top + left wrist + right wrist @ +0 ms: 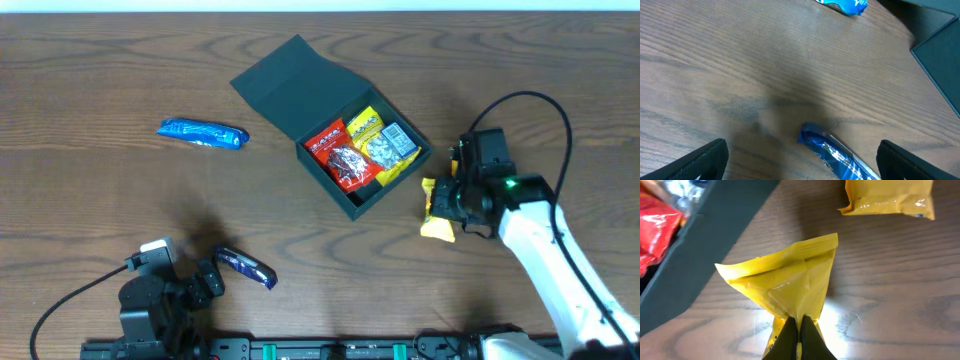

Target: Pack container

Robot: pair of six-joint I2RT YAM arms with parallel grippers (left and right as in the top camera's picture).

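Note:
The dark teal container stands open mid-table with its flap lid back, holding red and yellow snack packets. Its wall shows in the right wrist view. My right gripper is shut on a yellow packet, held just right of the box, and it also shows in the overhead view. My left gripper is open, its fingers up in the air, left of a dark blue packet lying on the table.
A light blue packet lies left of the box and shows in the left wrist view. A second yellow packet lies on the wood near the held one. The left arm sits at the front edge.

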